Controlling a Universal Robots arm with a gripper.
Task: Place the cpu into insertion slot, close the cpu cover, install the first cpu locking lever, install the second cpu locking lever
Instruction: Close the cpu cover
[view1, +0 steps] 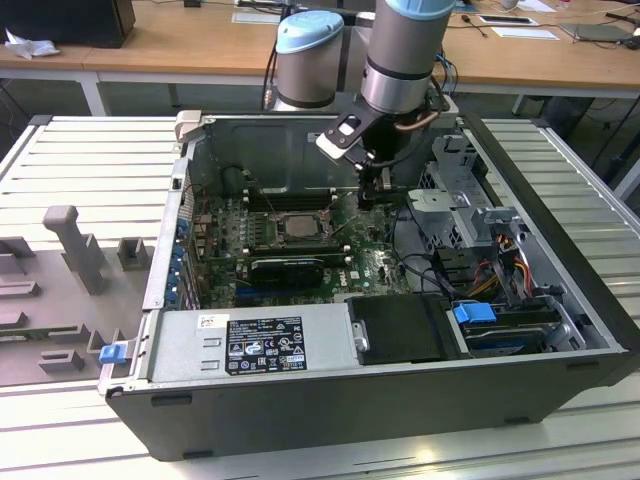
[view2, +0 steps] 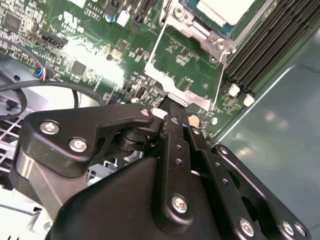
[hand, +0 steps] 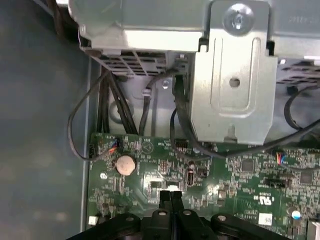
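The cpu (view2: 225, 9) lies with its pale face up in the insertion slot (view2: 192, 26) on the green motherboard; in the exterior view the cpu (view1: 300, 226) is at the board's middle. The cpu cover (view2: 186, 98), a thin grey frame, is swung open away from the slot, and green board shows through its window. My gripper (view2: 169, 107) is shut, its black fingertips right at the cover's free edge. In the exterior view the gripper (view1: 376, 195) hangs just to the right of the slot. I cannot tell the locking levers from the frame's thin rods.
Long black memory slots (view2: 270, 45) run beside the slot. A grey metal drive cage (hand: 235, 85) and black cables (hand: 125, 105) stand past the board's edge, near a coin battery (hand: 125, 163). The power supply (view1: 250, 345) fills the left part of the case's front.
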